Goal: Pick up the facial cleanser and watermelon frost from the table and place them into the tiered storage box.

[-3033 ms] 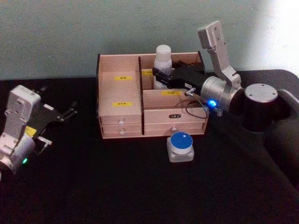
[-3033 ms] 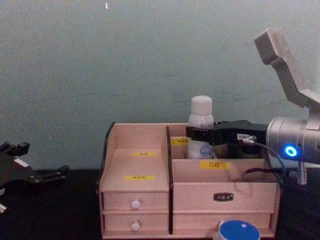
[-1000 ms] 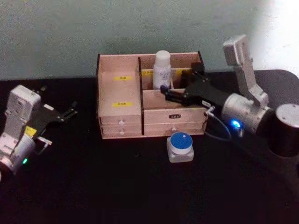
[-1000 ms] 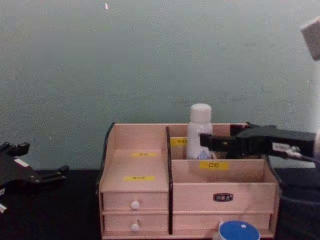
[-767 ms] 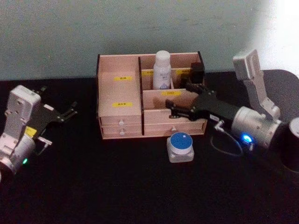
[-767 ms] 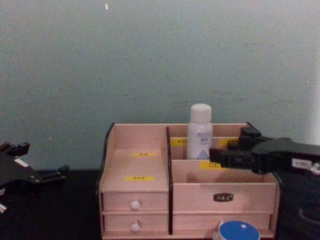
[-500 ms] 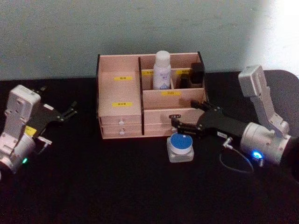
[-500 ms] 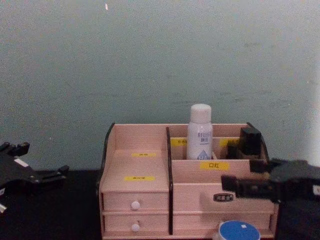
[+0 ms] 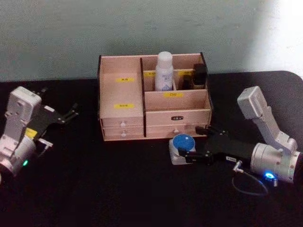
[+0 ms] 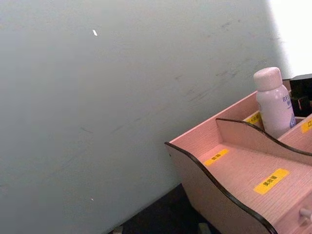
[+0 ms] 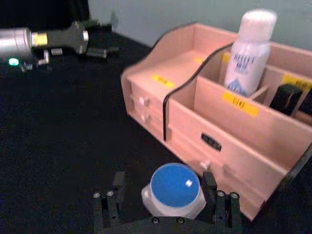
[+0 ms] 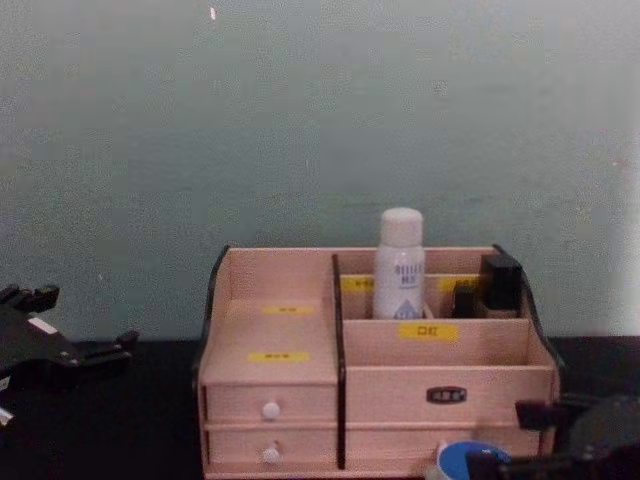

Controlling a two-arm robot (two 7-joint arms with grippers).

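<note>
Two claws work over a black table (image 9: 118, 189). The tiered storage box (image 9: 154, 101) stands at the middle of the table's rear edge, with its drawers facing the robot. A white bottle (image 9: 164, 71) stands upright in the box's rear upper tier, in the compartment just right of the tall centre divider. Small dark containers (image 9: 196, 75) occupy the compartments to its right. A blue-lidded jar (image 9: 182, 143) rests on the table, just in front of the box's right-hand lower drawer. The right claw (image 9: 191, 142) hovers low above the table, reaching in from the table's right edge. Its fingers (image 11: 209, 183) are apart, one on each side of the jar; whether they touch the jar cannot be told. The left claw (image 9: 70, 112) is parked near the table's left edge, well apart from the box, fingers spread and holding nothing.
</note>
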